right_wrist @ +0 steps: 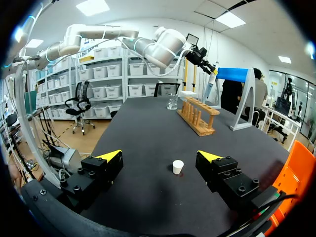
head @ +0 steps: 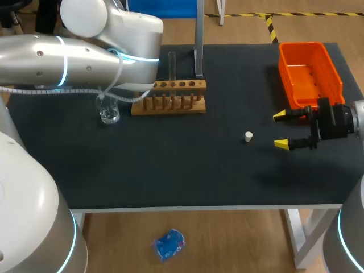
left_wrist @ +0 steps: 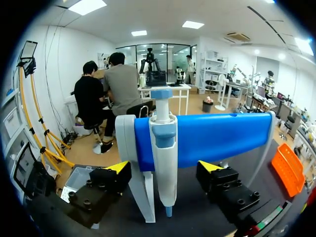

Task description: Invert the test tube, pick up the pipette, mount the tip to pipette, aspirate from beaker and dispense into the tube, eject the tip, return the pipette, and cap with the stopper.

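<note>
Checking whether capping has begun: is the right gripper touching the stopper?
Apart. The head view shows the stopper standing on the mat ahead of the open right gripper, with bare mat between it and both yellow tips.

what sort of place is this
Probably a lab bench set up for liquid handling: a wooden test tube rack, a glass beaker and a pipette on a blue stand, all on a black table.

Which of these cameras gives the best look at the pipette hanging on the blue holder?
The left wrist view: the pipette hangs close and whole on the blue holder, right before the open left pincer. The right wrist view shows it small and far off. In the head view the left arm hides it.
</note>
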### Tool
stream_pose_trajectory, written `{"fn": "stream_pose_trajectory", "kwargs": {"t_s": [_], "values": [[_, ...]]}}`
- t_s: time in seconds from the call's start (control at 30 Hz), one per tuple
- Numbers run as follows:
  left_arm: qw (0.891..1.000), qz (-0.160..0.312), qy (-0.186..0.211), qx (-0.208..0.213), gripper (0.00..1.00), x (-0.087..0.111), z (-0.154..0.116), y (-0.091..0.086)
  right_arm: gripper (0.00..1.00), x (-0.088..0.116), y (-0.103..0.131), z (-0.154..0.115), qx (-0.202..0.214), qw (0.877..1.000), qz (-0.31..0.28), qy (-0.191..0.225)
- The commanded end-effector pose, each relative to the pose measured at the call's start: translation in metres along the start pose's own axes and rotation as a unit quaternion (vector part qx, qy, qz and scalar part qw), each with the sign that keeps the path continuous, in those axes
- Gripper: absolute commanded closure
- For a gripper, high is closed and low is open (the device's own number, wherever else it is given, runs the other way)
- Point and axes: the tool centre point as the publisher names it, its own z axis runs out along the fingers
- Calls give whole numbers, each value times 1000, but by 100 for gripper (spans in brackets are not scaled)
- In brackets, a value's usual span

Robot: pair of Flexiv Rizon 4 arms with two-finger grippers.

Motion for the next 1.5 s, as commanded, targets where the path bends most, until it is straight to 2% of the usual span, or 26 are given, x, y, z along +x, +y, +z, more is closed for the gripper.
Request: {"fn": "stream_pose_trajectory", "kwargs": {"t_s": [0.03,0.23,0.33,0.47,0.5,0.7,0.9,0.97,1.0,1.1,1.5], "values": [[1000,8,6,9,0,-4,-16,-3,0,1,0,0,1,1000,0,-1],[999,27,30,33,0,-11,-42,-9,0,1,0,0,1,1000,0,-1],[993,53,84,55,0,-12,-61,-13,0,1,0,0,1,1000,0,-1],[980,105,145,87,0,-11,-85,-15,0,1,0,0,1,1000,0,-1],[974,122,168,93,0,-11,-93,-14,0,1,0,0,1,1000,0,-1],[950,175,221,135,0,-19,-123,-10,0,1,0,0,1,1000,0,-1],[912,230,308,141,0,-15,-146,3,0,1,0,0,1,1000,0,-1],[894,245,349,134,0,-10,-152,10,0,1,0,0,1,1000,0,-1],[880,254,382,126,0,-6,-157,16,0,1,0,0,1,1000,0,-1],[846,275,446,98,0,2,-168,32,0,1,0,0,1,1000,0,-1],[845,272,452,90,0,3,-169,35,0,1,0,0,1,1000,0,-1]]}}
